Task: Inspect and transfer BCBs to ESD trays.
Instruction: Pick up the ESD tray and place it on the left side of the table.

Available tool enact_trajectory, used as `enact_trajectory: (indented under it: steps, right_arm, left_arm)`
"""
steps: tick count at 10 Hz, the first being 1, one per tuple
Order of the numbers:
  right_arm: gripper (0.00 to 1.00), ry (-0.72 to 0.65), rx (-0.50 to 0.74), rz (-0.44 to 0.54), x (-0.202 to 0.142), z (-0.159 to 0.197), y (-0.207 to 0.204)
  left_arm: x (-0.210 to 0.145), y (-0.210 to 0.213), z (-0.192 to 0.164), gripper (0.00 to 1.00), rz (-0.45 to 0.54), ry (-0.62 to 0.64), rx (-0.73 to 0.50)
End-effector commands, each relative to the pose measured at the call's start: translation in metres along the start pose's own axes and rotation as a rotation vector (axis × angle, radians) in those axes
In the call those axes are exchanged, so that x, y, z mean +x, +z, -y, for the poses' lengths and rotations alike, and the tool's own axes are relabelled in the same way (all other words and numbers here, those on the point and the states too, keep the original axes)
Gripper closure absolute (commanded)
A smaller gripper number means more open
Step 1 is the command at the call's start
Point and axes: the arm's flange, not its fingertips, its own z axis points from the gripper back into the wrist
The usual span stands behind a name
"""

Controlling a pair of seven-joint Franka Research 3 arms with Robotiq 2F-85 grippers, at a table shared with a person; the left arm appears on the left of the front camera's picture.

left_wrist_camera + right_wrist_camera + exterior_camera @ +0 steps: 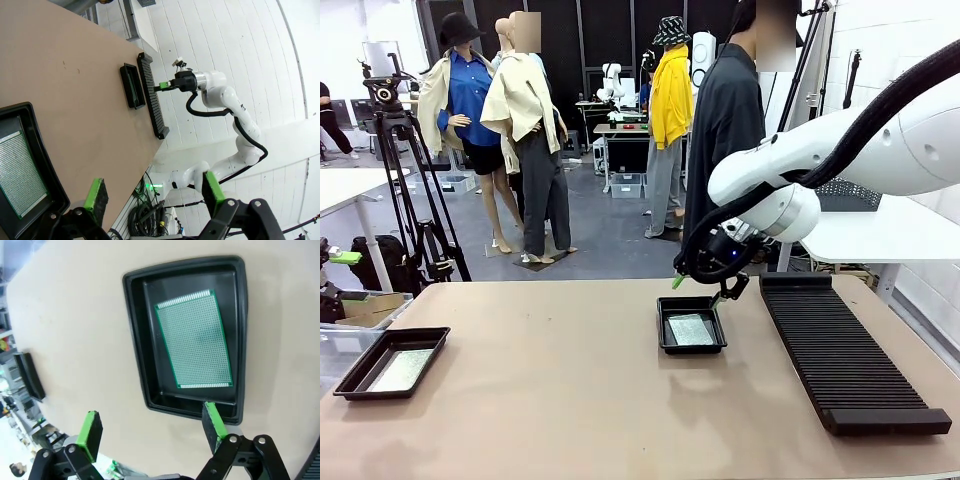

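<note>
Looking along our right gripper (pixel 150 432), we see its green-padded fingers spread wide and empty above the shallow glossy black plastic tray (pixel 135 335), where a thin green perforated circuit board (pixel 194 339) lies flat, slightly askew. From the front that board is only a greyish sheen. Our left gripper (pixel 152 192), likewise released, hangs beside the second black tray (pixel 37 145), which is cut off at the picture edge and holds another green board (pixel 17 160). Beside the far tray lies a long ribbed black rack (pixel 845 350).
</note>
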Motion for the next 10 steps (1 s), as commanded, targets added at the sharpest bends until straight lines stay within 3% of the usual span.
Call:
enact_trajectory:
  steps: [1, 7, 10]
  right_arm:
    - [0.00, 0.010, 0.123, 0.030, -0.015, 0.023, 0.035]
    - [0.00, -0.029, 0.405, 0.103, -0.031, 0.103, 0.124]
    - [0.00, -0.067, 0.552, 0.077, -0.027, 0.155, 0.153]
  left_arm:
    - [-0.001, 0.002, 0.002, 0.00, -0.009, -0.003, 0.015]
    - [-0.001, 0.002, 0.002, 0.00, -0.009, -0.003, 0.015]
    - [-0.001, 0.002, 0.002, 0.00, -0.009, -0.003, 0.015]
